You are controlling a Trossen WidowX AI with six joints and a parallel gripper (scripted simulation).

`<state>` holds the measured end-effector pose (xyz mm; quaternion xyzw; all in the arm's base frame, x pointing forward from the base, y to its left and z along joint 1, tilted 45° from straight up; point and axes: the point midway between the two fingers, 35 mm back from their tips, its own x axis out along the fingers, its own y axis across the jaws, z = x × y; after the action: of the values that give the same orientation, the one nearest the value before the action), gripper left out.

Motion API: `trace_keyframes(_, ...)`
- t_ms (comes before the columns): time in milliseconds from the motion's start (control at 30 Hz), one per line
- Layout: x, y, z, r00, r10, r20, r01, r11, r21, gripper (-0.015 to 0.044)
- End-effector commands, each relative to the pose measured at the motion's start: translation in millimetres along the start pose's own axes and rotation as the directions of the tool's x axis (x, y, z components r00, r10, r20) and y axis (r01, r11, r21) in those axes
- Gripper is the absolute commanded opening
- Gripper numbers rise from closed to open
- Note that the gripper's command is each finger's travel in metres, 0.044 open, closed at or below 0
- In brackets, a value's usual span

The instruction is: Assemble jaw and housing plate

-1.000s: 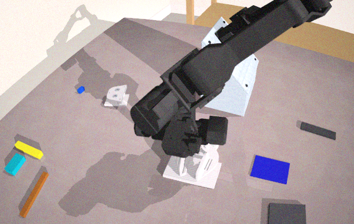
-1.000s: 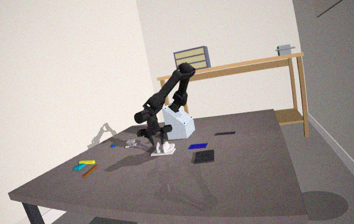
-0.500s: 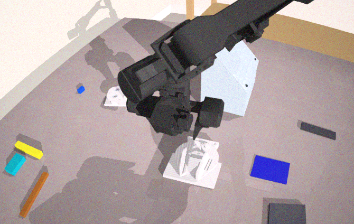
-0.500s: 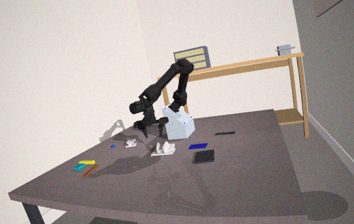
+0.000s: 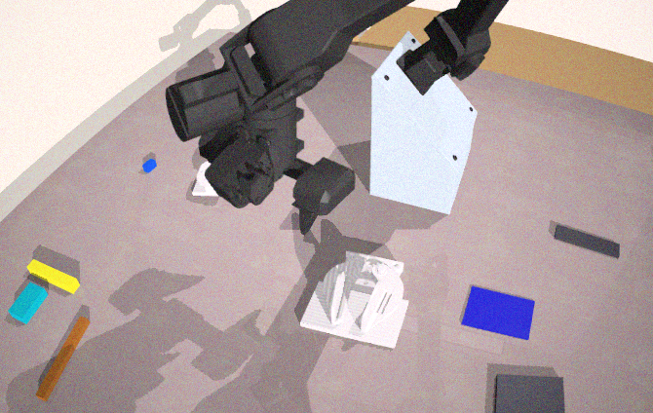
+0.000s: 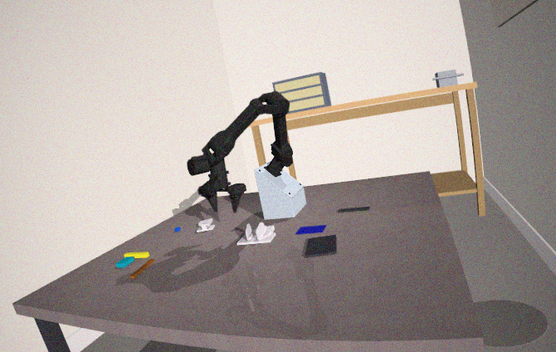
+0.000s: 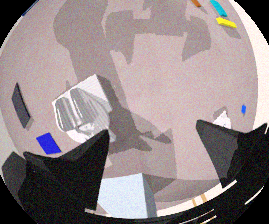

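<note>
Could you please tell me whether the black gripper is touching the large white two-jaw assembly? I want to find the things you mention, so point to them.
Apart: the exterior view shows the black gripper's (image 5: 273,205) (image 6: 226,211) (image 7: 154,127) fingertips above the table, clear of the assembly (image 5: 352,328) (image 6: 256,240) (image 7: 101,86).

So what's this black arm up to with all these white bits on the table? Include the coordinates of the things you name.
Nothing is being held right now. The arm's gripper (image 5: 275,209) (image 6: 226,210) (image 7: 155,129) hangs wide open above the table (image 5: 550,179) (image 6: 358,288). The larger white assembly (image 5: 358,328) (image 6: 256,240) (image 7: 99,86), with two upright pieces on a flat base, stands in front of it. A smaller white part (image 5: 204,185) (image 6: 205,227) (image 7: 221,121) lies off to one side, probably the housing plate that should close it up. That has not been fitted.
</note>
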<state>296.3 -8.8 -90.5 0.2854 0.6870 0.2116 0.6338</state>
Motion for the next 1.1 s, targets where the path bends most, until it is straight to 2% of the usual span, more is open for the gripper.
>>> trace_keyframes(0, -4, -22, 0, 1.0, -0.014, 0.002, 0.014, 0.995, 0.098, 0.044)
trace_keyframes(500, -10, -100, -19, 1.0, -0.026, -0.002, 0.025, 0.897, 0.442, 0.044)
trace_keyframes(1067, -5, -178, -62, 1.0, 0.001, -0.016, 0.012, 0.655, 0.755, 0.044)
